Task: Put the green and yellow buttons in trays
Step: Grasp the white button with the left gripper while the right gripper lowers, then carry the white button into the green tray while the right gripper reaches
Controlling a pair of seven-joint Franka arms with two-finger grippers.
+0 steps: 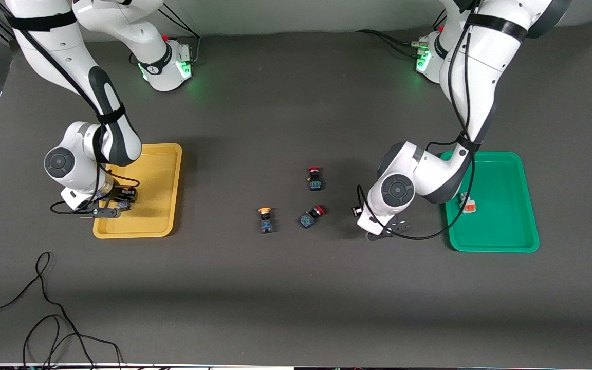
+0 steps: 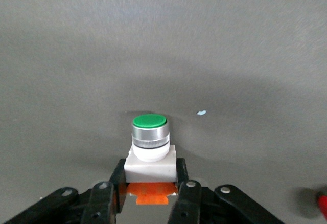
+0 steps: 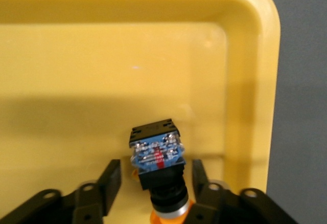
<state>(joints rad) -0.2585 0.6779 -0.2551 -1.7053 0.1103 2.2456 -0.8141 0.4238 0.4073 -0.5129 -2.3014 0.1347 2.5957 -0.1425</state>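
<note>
Jaws of the left gripper (image 2: 148,196) are clamped on a green button (image 2: 149,144) lying on the dark table (image 1: 296,288) just beside the green tray (image 1: 522,205), toward the right arm's end; that tray holds one more green button (image 1: 467,205). Jaws of the right gripper (image 3: 156,180) stand apart on either side of a yellow button (image 3: 156,155) resting in the yellow tray (image 1: 165,185), not touching it. One more yellow button (image 1: 265,219) and two red-capped buttons (image 1: 314,178) (image 1: 311,216) lie mid-table. Both arms bend low, wrists near the table. Both gripped-area buttons are largely hidden from the front camera by the wrists.
</note>
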